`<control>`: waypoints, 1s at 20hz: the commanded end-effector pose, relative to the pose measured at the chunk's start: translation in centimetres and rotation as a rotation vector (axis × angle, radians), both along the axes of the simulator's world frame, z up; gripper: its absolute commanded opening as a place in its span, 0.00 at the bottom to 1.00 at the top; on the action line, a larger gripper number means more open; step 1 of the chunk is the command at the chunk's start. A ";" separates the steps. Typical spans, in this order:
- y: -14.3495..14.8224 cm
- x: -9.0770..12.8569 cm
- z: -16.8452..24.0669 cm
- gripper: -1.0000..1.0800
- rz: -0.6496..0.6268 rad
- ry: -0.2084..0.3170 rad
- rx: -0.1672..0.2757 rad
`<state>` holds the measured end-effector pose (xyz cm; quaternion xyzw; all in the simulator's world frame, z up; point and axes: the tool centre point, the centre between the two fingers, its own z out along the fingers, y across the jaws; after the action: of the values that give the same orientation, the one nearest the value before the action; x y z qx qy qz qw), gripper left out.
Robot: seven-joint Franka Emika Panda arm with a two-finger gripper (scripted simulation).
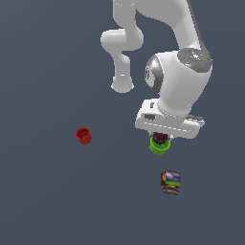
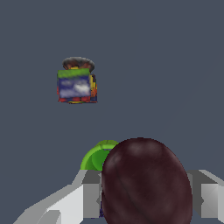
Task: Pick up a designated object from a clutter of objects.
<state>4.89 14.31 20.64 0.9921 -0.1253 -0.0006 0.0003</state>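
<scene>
The dark maroon ball (image 2: 146, 183) fills the near part of the wrist view, sitting between my two grey fingers (image 2: 91, 199), which press on either side of it. My gripper (image 1: 161, 138) is shut on the ball. In the exterior view the ball (image 1: 161, 139) shows just under the hand, right above the bright green cup (image 1: 158, 147). The green cup (image 2: 98, 156) peeks out from behind the ball in the wrist view. The tiny purple piece is not clearly visible.
A red cup (image 1: 83, 135) stands alone at the exterior view's left. The multicoloured labelled can (image 1: 171, 182) (image 2: 77, 83) lies below the green cup in the exterior view. The white arm (image 1: 177, 81) rises above the hand.
</scene>
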 end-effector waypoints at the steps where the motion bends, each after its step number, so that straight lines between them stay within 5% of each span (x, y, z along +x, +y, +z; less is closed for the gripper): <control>1: -1.1 -0.6 2.9 0.00 0.000 -0.001 0.001; 20: -8.3 -4.0 21.3 0.00 0.000 -0.001 0.002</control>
<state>1.05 6.40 40.93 0.9921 -0.1256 0.0002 -0.0008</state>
